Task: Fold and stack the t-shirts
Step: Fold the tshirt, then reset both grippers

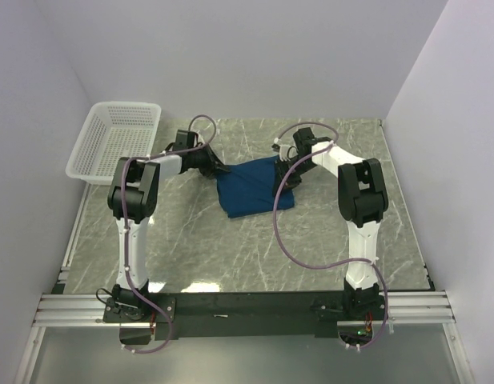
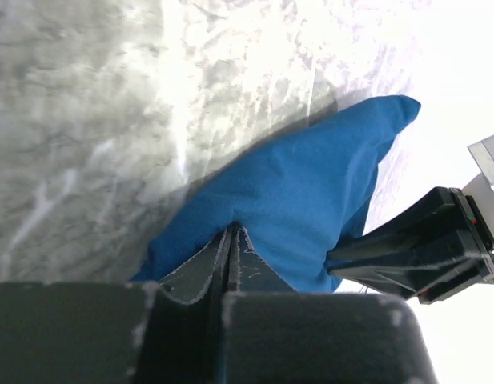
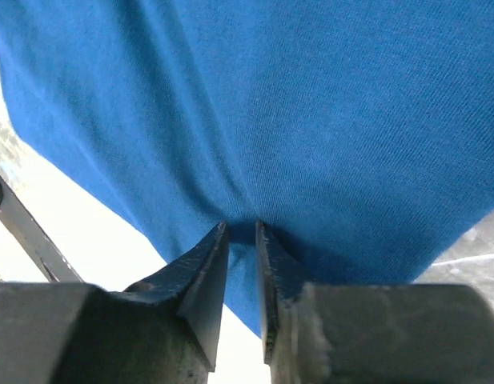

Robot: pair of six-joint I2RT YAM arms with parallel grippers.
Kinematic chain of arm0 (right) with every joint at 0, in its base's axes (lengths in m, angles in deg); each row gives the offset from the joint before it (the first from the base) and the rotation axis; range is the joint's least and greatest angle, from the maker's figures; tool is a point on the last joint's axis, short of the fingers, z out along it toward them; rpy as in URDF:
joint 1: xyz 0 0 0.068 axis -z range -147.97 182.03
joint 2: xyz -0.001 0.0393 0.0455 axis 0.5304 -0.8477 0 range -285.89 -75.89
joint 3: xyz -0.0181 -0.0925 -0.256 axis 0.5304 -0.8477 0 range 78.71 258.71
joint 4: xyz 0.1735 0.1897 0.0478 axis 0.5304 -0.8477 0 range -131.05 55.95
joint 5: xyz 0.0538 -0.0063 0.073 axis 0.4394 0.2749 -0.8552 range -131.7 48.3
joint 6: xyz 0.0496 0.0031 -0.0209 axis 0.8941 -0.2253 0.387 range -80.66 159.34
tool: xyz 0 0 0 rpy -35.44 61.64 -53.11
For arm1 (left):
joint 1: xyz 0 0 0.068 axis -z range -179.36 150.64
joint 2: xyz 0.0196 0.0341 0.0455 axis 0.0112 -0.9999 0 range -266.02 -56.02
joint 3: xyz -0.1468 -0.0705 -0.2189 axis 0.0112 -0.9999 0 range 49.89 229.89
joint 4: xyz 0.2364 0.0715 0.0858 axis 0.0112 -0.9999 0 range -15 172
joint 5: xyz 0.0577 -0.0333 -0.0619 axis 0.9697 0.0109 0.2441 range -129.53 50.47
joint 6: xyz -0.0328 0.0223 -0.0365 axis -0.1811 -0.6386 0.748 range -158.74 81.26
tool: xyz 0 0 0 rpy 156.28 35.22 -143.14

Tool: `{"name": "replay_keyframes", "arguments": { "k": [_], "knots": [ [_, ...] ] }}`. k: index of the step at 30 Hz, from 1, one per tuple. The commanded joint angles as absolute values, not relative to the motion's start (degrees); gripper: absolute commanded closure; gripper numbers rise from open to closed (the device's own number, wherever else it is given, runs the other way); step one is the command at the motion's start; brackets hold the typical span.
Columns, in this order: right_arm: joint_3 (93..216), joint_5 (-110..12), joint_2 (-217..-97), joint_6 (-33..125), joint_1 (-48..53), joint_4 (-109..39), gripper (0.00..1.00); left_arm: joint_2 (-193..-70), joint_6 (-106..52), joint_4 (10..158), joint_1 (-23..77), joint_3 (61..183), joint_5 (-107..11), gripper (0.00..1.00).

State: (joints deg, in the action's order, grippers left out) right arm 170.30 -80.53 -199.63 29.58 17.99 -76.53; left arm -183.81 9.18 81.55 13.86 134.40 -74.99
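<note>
Dark blue t-shirt (image 1: 251, 190), part-folded, on the worktop (image 1: 190, 244) right of the mesh basket (image 1: 114, 142). The left end effector (image 2: 230, 238) and right end effector (image 3: 241, 228) each clamp narrowly on a fabric edge. A clean fold likely requires both to move together, keeping the cloth taut.

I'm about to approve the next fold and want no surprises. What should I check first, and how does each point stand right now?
1. Grip of the left hand on the blue t-shirt: ok, shut on the fabric.
2. Grip of the right hand: ok, cloth bunched between its fingers.
3. Shirt resting on the marble table between both hands: ok.
4. Shirt apart from the white mesh basket: ok.
5. Right arm's purple cable free of the shirt: cannot tell; it crosses the shirt's edge in the top view.
</note>
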Motion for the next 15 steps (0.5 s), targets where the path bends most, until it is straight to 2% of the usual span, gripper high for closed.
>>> {"name": "replay_keyframes", "arguments": {
  "k": [1,3,4,6,10,12,13,14,15],
  "knots": [
    [170.6,-81.9,-196.3,26.2,19.7,-77.1,0.71,-182.4,8.5,81.5,13.0,136.5,-73.6,0.94],
    [170.2,-83.4,-193.4,24.7,20.5,-76.7,0.67,-180.0,7.2,84.4,12.9,136.1,-74.9,0.88],
    [169.8,-83.3,-191.7,23.9,21.4,-76.1,0.61,-176.4,4.9,84.4,12.9,136.2,-74.9,0.82],
    [168.3,-81.9,-187.0,23.8,22.2,-74.0,0.56,-171.8,-0.2,83.3,12.9,136.2,-71.7,0.76],
    [162.5,-73.8,-180.5,25.2,22.9,-68.1,0.33,-154.3,-8.1,82.9,12.9,131.8,-60.0,0.60],
    [158.7,-70.9,-179.8,27.3,23.0,-63.6,0.24,-147.2,-10.8,84.0,12.9,125.2,-54.9,0.54],
    [157.7,-68.8,-179.9,29.9,23.0,-62.1,0.15,-140.1,-11.7,85.7,12.9,122.5,-50.6,0.45],
    [156.9,-67.7,-180.3,32.3,23.0,-59.4,0.13,-136.6,-12.4,86.6,12.9,119.7,-48.5,0.39],
    [156.8,-68.1,-181.3,34.8,23.2,-59.2,0.12,-133.4,-12.3,87.0,12.9,114.4,-46.4,0.17]
  ]
}}
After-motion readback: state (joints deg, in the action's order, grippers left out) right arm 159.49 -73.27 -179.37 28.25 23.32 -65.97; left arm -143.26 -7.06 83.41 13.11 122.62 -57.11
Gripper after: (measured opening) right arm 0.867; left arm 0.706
